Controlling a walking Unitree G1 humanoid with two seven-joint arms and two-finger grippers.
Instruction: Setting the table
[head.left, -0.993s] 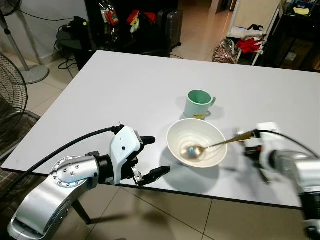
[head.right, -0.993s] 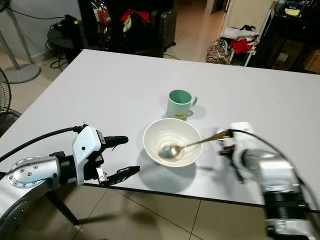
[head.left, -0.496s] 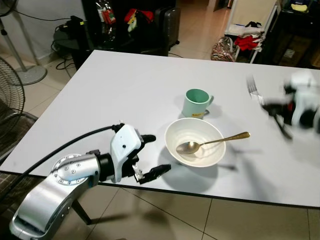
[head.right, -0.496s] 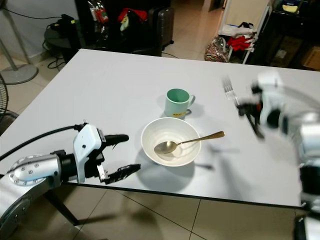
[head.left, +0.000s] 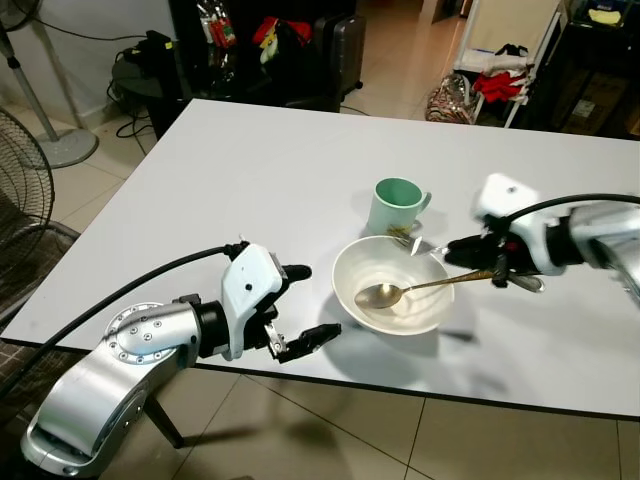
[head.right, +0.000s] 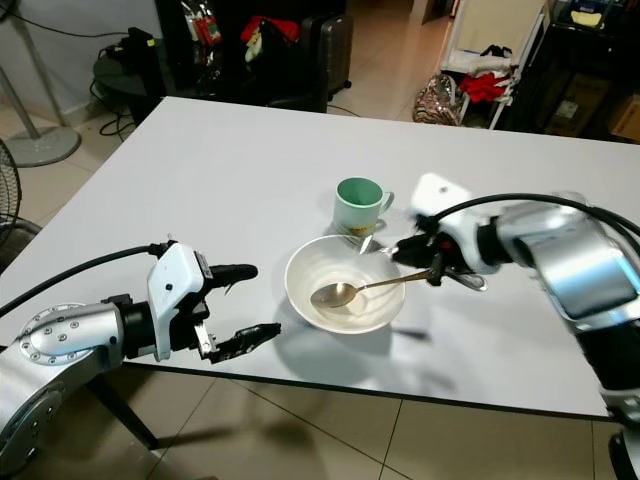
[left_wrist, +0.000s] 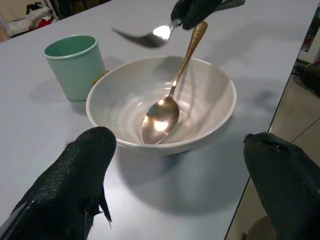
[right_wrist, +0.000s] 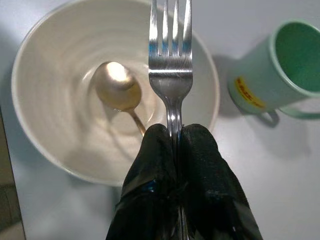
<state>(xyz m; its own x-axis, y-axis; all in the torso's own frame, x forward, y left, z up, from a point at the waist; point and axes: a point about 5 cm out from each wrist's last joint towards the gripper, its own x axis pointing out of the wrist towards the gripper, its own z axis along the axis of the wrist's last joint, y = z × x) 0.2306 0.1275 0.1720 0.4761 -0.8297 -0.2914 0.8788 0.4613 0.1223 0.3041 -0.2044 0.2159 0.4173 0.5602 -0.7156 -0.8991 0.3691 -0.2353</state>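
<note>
A white bowl (head.left: 392, 287) stands near the table's front edge with a gold spoon (head.left: 378, 295) lying in it, the handle sticking out over the right rim. A mint green mug (head.left: 398, 207) stands just behind the bowl. My right gripper (head.left: 457, 246) is shut on a silver fork (right_wrist: 170, 60), held level above the bowl's far right rim with its tines pointing towards the mug. My left gripper (head.left: 320, 300) is open just left of the bowl, at the table's front edge, with nothing between its fingers (left_wrist: 75, 170).
The white table (head.left: 250, 180) stretches bare to the left and far side. A floor fan (head.left: 20, 180) stands left of the table. Beyond the far edge are a dark suitcase (head.left: 340, 50), a black side table and a rack with clothes (head.left: 500, 85).
My right gripper has risen, while the spoon stays in the bowl, and now holds a fork over the bowl's rim. The left arm barely moved.
</note>
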